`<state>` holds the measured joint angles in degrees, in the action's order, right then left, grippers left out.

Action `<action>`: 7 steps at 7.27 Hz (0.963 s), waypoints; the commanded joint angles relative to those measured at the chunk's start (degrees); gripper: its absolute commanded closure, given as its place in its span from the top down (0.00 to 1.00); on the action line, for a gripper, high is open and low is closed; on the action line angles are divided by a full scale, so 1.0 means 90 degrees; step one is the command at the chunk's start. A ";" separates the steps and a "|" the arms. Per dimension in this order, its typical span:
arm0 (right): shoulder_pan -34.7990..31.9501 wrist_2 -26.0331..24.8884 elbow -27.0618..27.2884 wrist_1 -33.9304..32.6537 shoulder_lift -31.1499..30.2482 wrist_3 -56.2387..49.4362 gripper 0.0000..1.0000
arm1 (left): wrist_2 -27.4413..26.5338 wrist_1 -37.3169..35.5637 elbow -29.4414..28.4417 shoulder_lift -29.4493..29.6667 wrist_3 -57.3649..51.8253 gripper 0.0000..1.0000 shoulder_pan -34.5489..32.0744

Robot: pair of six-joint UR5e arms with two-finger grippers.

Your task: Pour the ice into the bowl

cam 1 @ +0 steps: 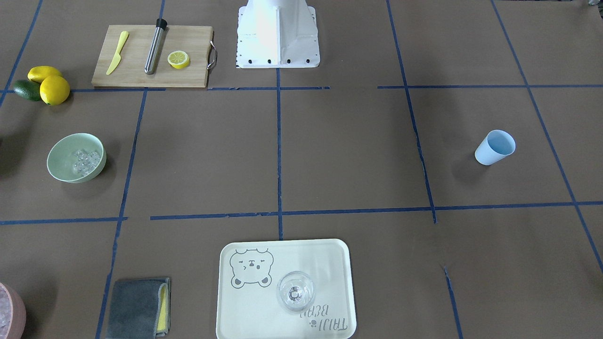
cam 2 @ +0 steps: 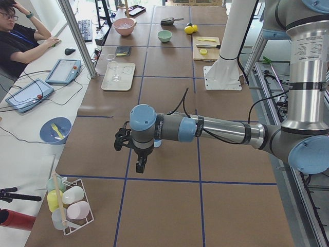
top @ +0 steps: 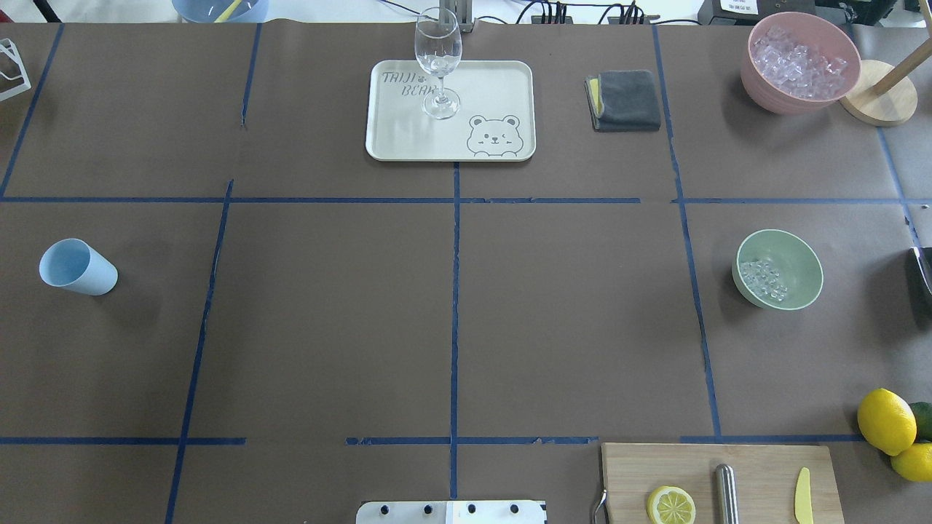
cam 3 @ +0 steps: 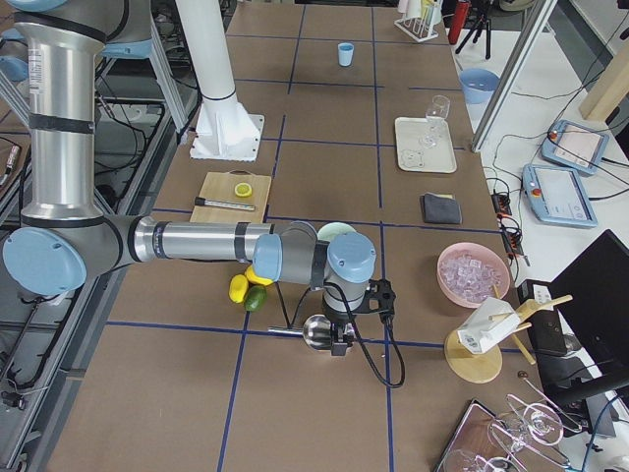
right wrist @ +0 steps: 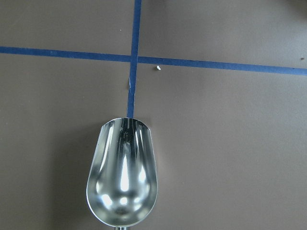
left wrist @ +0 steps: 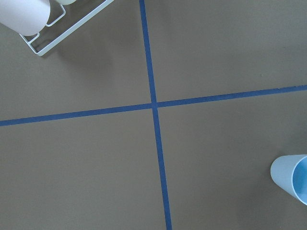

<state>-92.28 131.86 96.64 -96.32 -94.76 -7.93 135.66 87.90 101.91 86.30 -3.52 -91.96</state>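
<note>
bowl (cam 1: 59, 157) holding ice (cam 1: 87, 161), well apart from tray (cam 1: 264, 313), up-left of it | glass (cam 1: 295, 292) standing on tray | grey cloth (cam 1: 134, 308) near tray's left side | blue cup (cam 1: 494, 147) far up-right of tray

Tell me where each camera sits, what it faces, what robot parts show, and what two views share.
Front-facing: across the table, facing the robot, steeply down; base at top.
Overhead: behind the robot, forward and down; base at bottom edge.
Exterior left: table's left end; left arm near.
Exterior right: table's right end; right arm near, with scoop.
Left wrist: straight down on crossing tape lines, the blue cup at the right edge; no robot part.
Right wrist: down on the scoop; no robot part.
Shared: front-facing and overhead both show the bowl with ice.
</note>
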 commanded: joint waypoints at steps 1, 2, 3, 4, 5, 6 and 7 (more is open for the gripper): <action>0.0009 0.0007 0.0005 0.0047 -0.0047 -0.0036 1.00 | -0.0005 -0.0001 -0.0025 -0.0038 0.0000 1.00 0.0003; 0.0039 -0.0022 -0.0034 0.0086 -0.0056 -0.0036 1.00 | -0.0015 -0.0010 -0.0015 -0.0038 0.0000 1.00 0.0013; 0.0039 -0.0003 -0.0025 0.0096 -0.0056 -0.0036 1.00 | -0.0005 0.0048 0.0024 -0.0144 -0.0058 1.00 0.0003; 0.0068 0.0007 -0.0024 0.0096 -0.0056 -0.0036 1.00 | 0.0005 0.0019 0.0043 -0.0223 -0.0097 1.00 0.0013; 0.0078 0.0007 -0.0034 0.0096 -0.0056 -0.0036 1.00 | 0.0005 0.0009 0.0043 -0.0233 -0.0097 1.00 0.0013; 0.0088 0.0007 -0.0034 0.0096 -0.0056 -0.0036 1.00 | -0.0005 0.0038 0.0024 -0.0223 -0.0097 1.00 0.0013; 0.0126 0.0007 -0.0034 0.0096 -0.0056 -0.0027 1.00 | -0.0005 0.0038 0.0034 -0.0223 -0.0097 1.00 0.0013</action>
<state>-91.47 131.92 96.34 -95.45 -95.27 -8.25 135.64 88.17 102.20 84.32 -4.37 -91.85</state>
